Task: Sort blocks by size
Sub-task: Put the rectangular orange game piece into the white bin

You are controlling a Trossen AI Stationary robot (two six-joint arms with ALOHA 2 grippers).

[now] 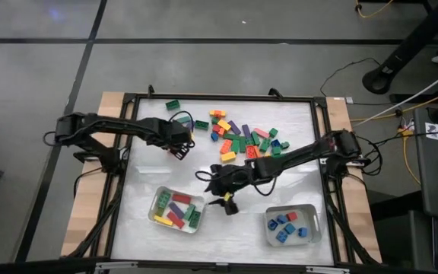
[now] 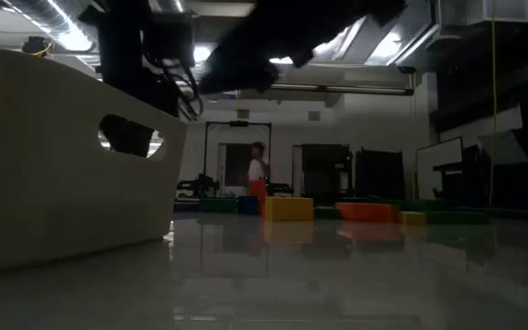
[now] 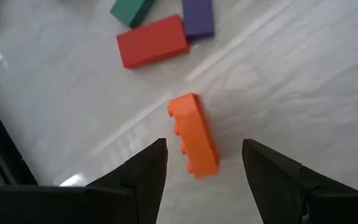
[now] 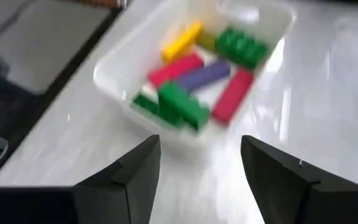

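A purple block point(image 3: 198, 17) and a green block point(image 3: 131, 10) are cut off at the left wrist view's edge

Left fingers point(image 3: 145, 171): part open, only an orange block point(image 3: 194, 135) between.
Right fingers point(image 4: 135, 168): bare bench point(image 1: 295, 190) between; tray of long blocks point(image 4: 191, 65) just ahead.

Nothing readable anywhere here, no labels, brand names or numbers on the blocks, trays or the bench.
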